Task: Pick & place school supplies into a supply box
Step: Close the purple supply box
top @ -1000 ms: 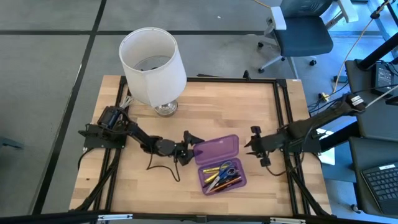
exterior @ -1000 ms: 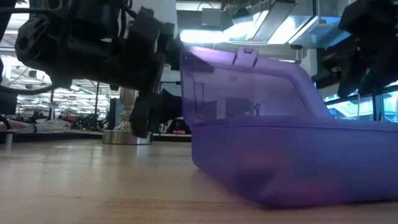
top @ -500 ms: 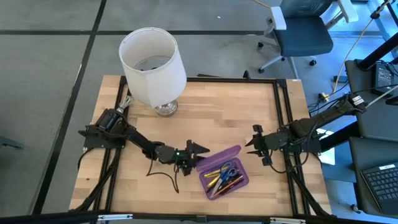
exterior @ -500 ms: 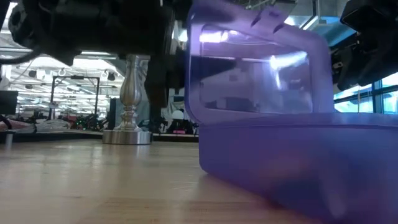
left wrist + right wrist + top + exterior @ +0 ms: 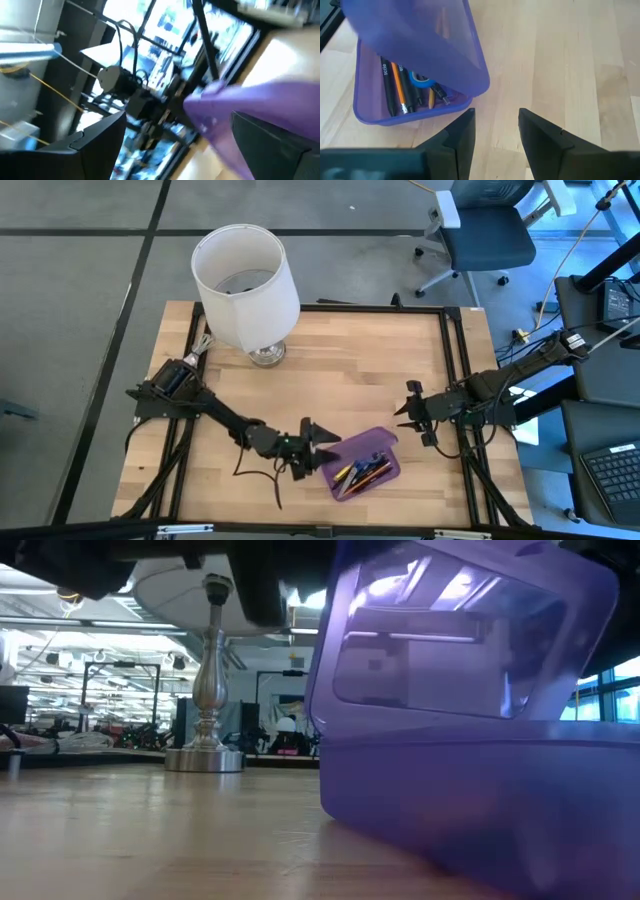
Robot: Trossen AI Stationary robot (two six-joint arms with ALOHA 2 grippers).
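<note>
Left claw (image 5: pixel 318 446) sits high over the front of the table (image 5: pixel 380 360), right at the case (image 5: pixel 362 463). Fingers spread wide, nothing pinched between them; the lid (image 5: pixel 362 445) edge is at the tips. In the left wrist view the purple lid (image 5: pixel 235 120) runs across between the two dark fingers (image 5: pixel 90 145), which are well apart.

Case is just right of the left claw, and front-left of the right claw. Base flat on the wood, lid tilted up and leaning over the base, partly covering it. Low view shows the lid (image 5: pixel 460 635) raised at an angle above the base wall (image 5: pixel 480 800).

Supplies are in the base, under the lid's overhang. From above: pens (image 5: pixel 365 473) lie bundled, roughly along the case's length. Right wrist view gives more: black pens (image 5: pixel 387 92), an orange pencil (image 5: pixel 397 85), a yellow one, and the blue scissors (image 5: pixel 420 79) handle peeking out below the lid (image 5: pixel 420 40) edge. Rest of the scissors is hidden by the lid.

Right claw (image 5: pixel 410 412) hangs over the right side of the table, near the frame, apart from the case. Fingers (image 5: pixel 462 132) a modest gap apart, holding nothing, bare wood between them.

Lamp (image 5: pixel 245 285) with white shade stands at the back left, well away from both claws. Its metal stem (image 5: pixel 208 690) shows in the low view behind the case.
</note>
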